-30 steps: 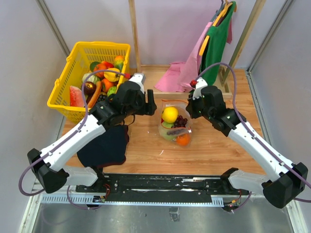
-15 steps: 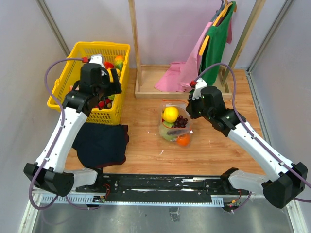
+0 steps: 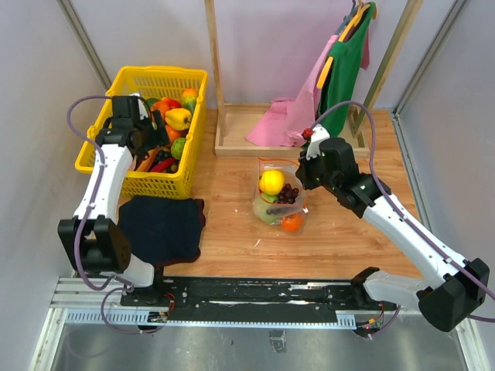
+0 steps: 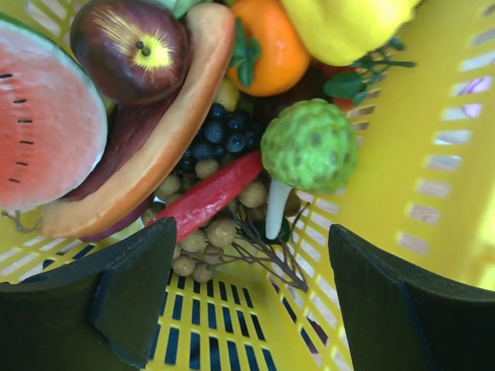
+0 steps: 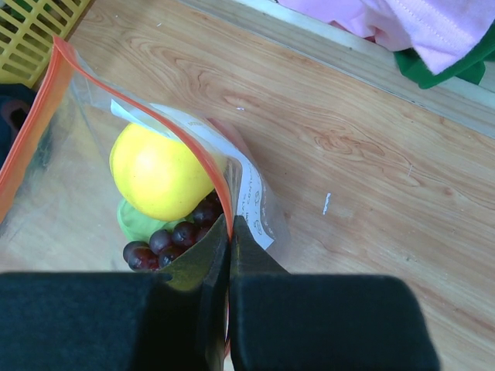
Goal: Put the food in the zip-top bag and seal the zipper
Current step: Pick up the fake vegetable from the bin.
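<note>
Bag: the zip-top bag (image 3: 279,195) lies on the counter (image 3: 340,239) near its middle, mouth toward the far side; a yellow fruit (image 5: 158,171), purple grapes (image 5: 174,234), something pale green and an orange piece are seen inside through the clear plastic.
Zipper: the red-orange strip (image 5: 46,108) stands parted, so the mouth is open and unsealed; the white slider tab cannot be made out.
Right end effector: the right end effector (image 5: 230,232) is pressed together on the bag's rim, with the strip pinched between the fingers; judged to be holding the mouth up and open.
Left end effector: the left end effector (image 4: 247,286) is spread wide and carries nothing; it hovers inside the yellow basket (image 3: 116,166) at the far left, well apart from the bag.
Food below left end effector: a bumpy green fruit (image 4: 309,144), a red chili (image 4: 209,197), dark blueberries, a cluster of tan berries, a dark red apple (image 4: 130,48), a watermelon slice (image 4: 42,127), an orange and a yellow pepper.
Step in hand: loading is judged part done; another piece is being picked from the basket.
Next move: one piece must be singled out of a crowded pile. The tan berries and the red chili lie nearest the gap between the fingers, but the bumpy green fruit looks the easiest to take; a descent around it, a firm close, then a carry over to the held-open mouth are called for.
Sealing: not yet begun.
</note>
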Available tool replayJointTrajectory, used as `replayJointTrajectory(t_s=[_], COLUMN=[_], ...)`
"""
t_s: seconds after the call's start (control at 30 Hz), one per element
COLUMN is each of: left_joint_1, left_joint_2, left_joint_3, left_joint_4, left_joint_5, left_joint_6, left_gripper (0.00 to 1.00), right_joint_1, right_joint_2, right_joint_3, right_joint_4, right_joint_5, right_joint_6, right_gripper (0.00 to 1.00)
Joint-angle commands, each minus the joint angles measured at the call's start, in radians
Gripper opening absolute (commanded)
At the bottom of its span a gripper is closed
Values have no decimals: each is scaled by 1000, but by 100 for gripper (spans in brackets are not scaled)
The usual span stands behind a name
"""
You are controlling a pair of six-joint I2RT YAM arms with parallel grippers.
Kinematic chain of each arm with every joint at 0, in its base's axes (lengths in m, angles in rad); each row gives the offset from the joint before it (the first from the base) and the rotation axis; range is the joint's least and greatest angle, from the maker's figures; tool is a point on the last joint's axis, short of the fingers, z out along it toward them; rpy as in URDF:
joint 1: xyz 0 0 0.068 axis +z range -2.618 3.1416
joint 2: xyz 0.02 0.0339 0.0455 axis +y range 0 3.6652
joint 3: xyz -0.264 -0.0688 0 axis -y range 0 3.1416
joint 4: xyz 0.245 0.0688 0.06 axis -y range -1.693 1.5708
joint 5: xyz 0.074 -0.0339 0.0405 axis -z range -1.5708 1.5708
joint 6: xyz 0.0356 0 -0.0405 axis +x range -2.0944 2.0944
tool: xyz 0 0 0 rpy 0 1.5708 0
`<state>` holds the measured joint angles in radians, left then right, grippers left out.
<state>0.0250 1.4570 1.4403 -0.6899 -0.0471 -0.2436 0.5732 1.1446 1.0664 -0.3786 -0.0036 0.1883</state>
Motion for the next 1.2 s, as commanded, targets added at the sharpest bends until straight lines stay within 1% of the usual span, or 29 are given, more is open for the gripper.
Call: replayJointTrajectory(t_s=[0.0, 0.07, 0.13, 0.43, 0.57, 0.7, 0.8, 0.97, 1.17], left_joint_1=[41, 55, 62, 62, 62, 62, 62, 65, 85], left_joint_2=[85, 130, 174, 278, 358, 394, 399, 389, 328], left_joint_3=[10, 15, 36, 103, 151, 156, 139, 116, 70], left_joint_4=[24, 34, 37, 135, 148, 184, 213, 267, 415], left_joint_5=[68, 75, 115, 296, 324, 328, 331, 341, 302], left_joint_6=[10, 6, 0, -78, -116, -144, -159, -203, -357], left_gripper=[82, 81, 80, 82, 83, 85, 87, 87, 90], right_joint_1=[-7, -7, -7, -7, -7, -7, -7, -8, -8], right_joint_2=[-11, -12, -10, -3, 7, 8, 10, 18, 10], right_joint_3=[-15, -18, -17, -19, -13, -15, -14, -11, -8], right_joint_4=[14, 16, 17, 23, 19, 18, 19, 17, 11], right_joint_5=[-1, -1, -4, -16, -21, -15, -15, -19, -5], right_joint_6=[-6, -7, -7, -9, -10, -12, -13, -16, -19], right_gripper=[1, 1, 1, 1, 1, 1, 1, 1, 1])
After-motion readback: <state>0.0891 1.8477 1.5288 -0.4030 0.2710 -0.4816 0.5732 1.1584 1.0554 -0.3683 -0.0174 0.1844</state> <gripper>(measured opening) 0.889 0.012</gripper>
